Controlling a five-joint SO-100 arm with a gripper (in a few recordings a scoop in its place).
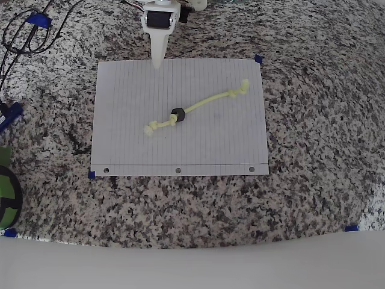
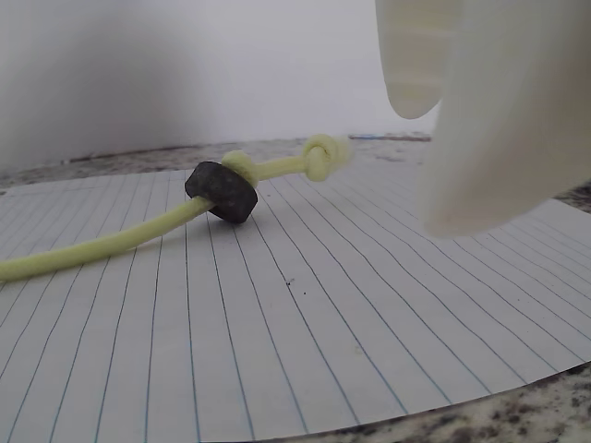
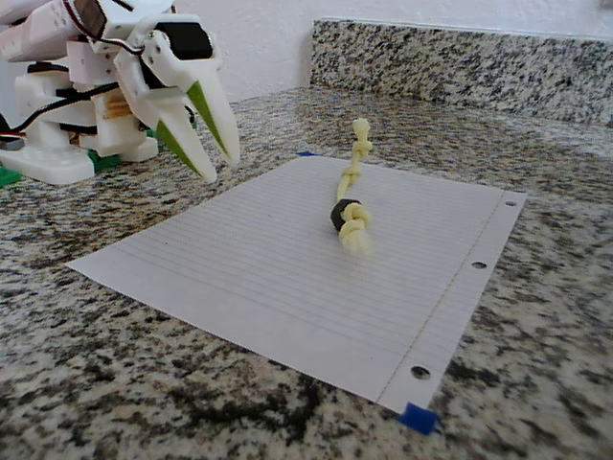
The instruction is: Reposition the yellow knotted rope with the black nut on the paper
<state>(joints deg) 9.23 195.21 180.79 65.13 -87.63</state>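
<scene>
The yellow knotted rope [image 1: 204, 103] lies diagonally across the middle of the paper [image 1: 132, 96], a knot at each end. The black nut [image 1: 178, 114] sits on it close to the lower-left knot. My gripper [image 1: 157, 65] hovers at the paper's top edge, well apart from the rope, slightly open with nothing between its fingers. In the fixed view the gripper [image 3: 222, 166] is left of the rope [image 3: 347, 177] and nut [image 3: 343, 213], above the paper's [image 3: 239, 249] far-left edge. The wrist view looks low over the paper [image 2: 277, 351] at the nut [image 2: 222, 191] and rope [image 2: 92, 247], with white fingers [image 2: 508, 120] at upper right.
The paper lies on a speckled granite counter [image 1: 313, 180], with blue tape bits [image 1: 259, 59] at its corners. Black cables [image 1: 24, 36] and a green object [image 1: 6, 192] sit at the left. A granite backsplash [image 3: 460, 57] rises behind, and the arm's base [image 3: 67, 144] stands at the left.
</scene>
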